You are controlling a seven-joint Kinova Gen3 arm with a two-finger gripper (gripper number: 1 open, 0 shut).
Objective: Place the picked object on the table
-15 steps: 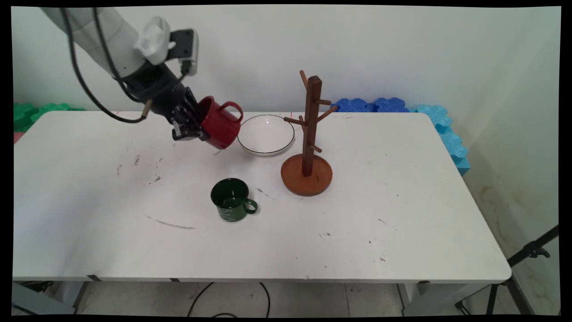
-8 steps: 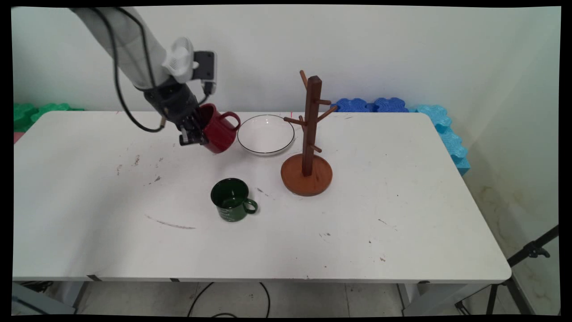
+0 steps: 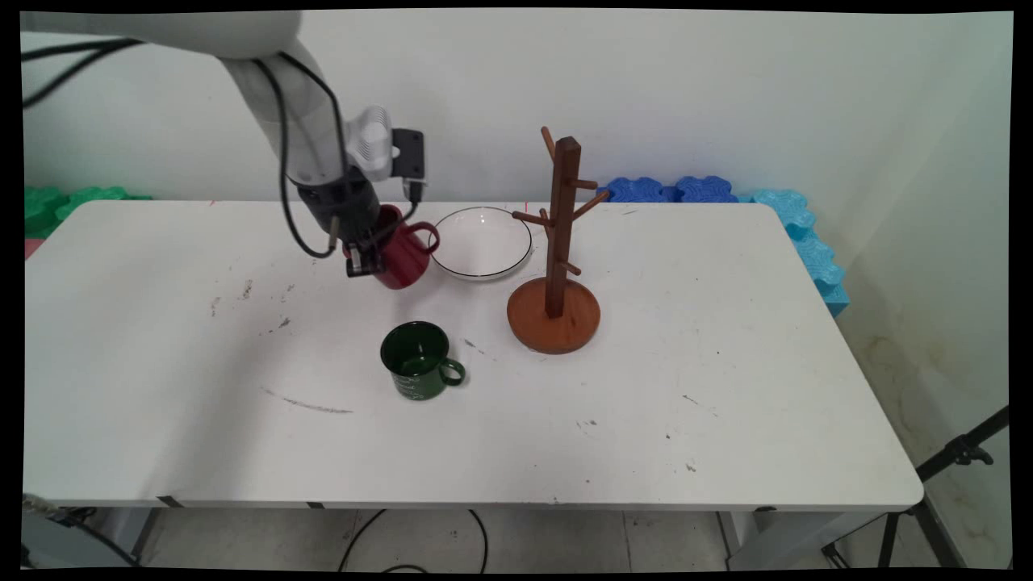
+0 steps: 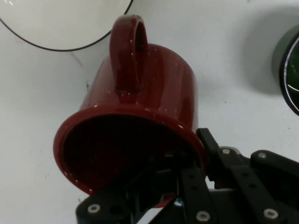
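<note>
Red speckled enamel mug [image 4: 140, 93], handle up, pinched at its rim by the gripper [image 3: 361, 260]; the fingers hide part of the rim, mug's inside is dark.

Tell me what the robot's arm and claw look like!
The arm is made of smooth, round white tubes. Black cables hang off it in loops. Near its end sits a white ribbed piece beside a small black box. The claw is black, and up close its fingers are flat black bars joined with little silver screws.
</note>
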